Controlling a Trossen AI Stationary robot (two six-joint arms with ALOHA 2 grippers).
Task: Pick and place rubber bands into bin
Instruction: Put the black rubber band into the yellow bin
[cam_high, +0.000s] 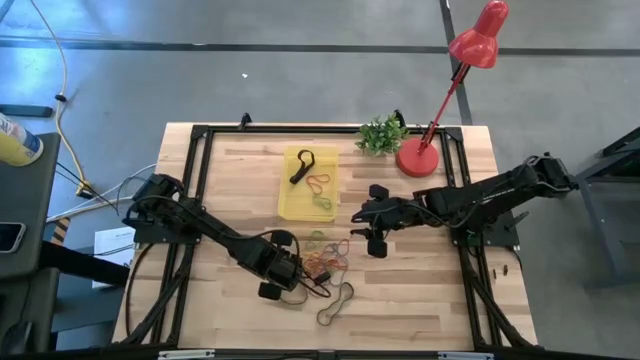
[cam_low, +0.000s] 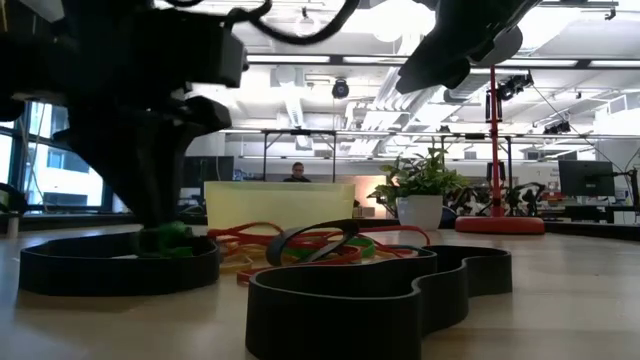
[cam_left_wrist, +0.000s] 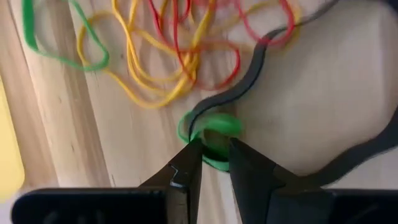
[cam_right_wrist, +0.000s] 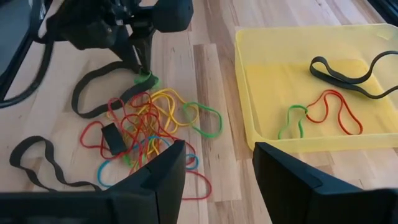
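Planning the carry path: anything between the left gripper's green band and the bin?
Nothing solid. The left gripper has its part-open fingers at a small green band; only the loose band pile lies on the table toward the yellow bin. The right gripper hangs beside that route.

The light wooden table (cam_high: 250, 160) carries a yellow bin (cam_high: 292, 208) at twelve o'clock, a loose heap of rubber bands (cam_high: 325, 262) near the centre, and a potted plant (cam_high: 381, 135) beside a red lamp base (cam_high: 418, 157) at one o'clock.
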